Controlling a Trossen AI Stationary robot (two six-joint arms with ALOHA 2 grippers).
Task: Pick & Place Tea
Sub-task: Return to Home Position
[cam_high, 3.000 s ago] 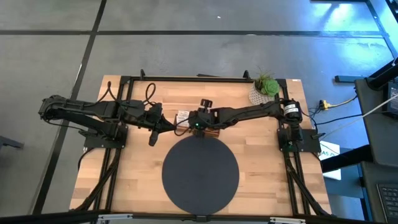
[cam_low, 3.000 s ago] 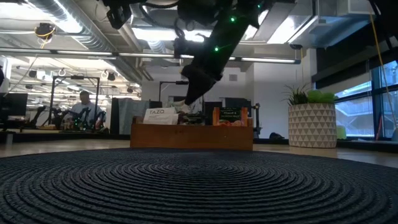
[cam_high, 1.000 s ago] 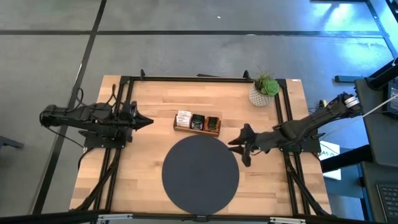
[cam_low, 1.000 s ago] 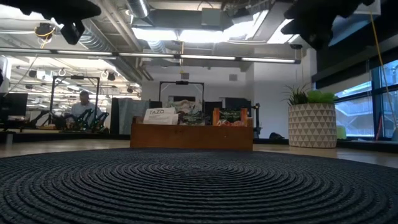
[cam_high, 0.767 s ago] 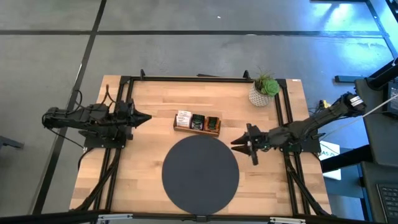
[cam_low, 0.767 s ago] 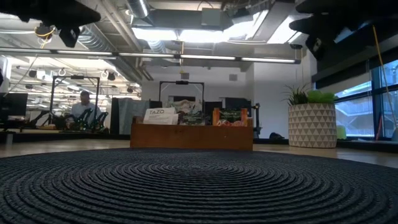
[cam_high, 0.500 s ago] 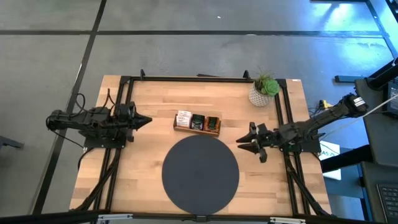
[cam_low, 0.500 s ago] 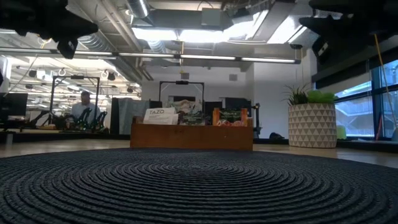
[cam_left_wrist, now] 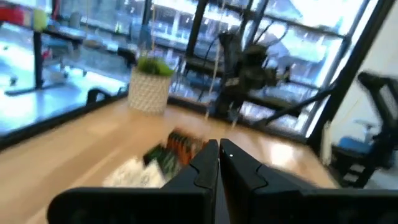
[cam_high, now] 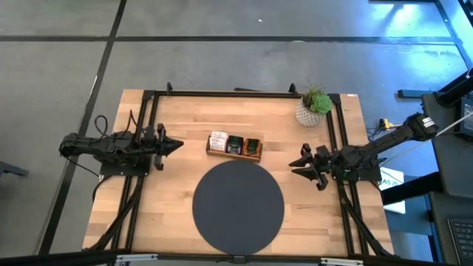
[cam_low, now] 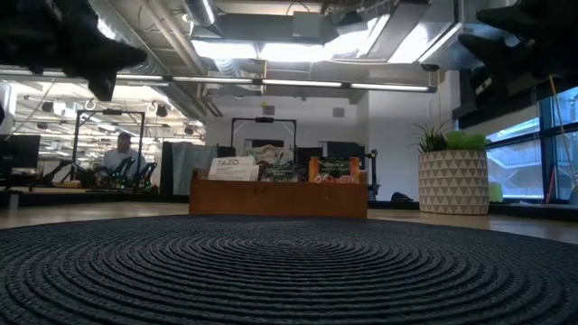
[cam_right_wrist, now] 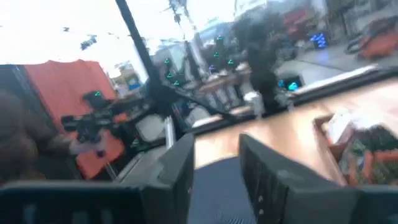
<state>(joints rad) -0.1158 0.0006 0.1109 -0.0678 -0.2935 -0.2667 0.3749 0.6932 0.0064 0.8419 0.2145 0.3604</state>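
1. High view: we see the tea (cam_high: 234, 144), white, dark and orange sachets standing in the wooden tray (cam_high: 233, 156), just beside the round mat (cam_high: 238, 206).
2. Left gripper (cam_high: 177, 144) sits at the table's left side, pointing toward the tray, fingers pressed together.
3. Right gripper (cam_high: 295, 165) sits at the right side, fingers apart.

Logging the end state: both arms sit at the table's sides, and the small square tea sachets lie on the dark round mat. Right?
No: the high view shows the tea sachets standing in the brown wooden tray beyond the dark round mat, not on it. The rest holds.
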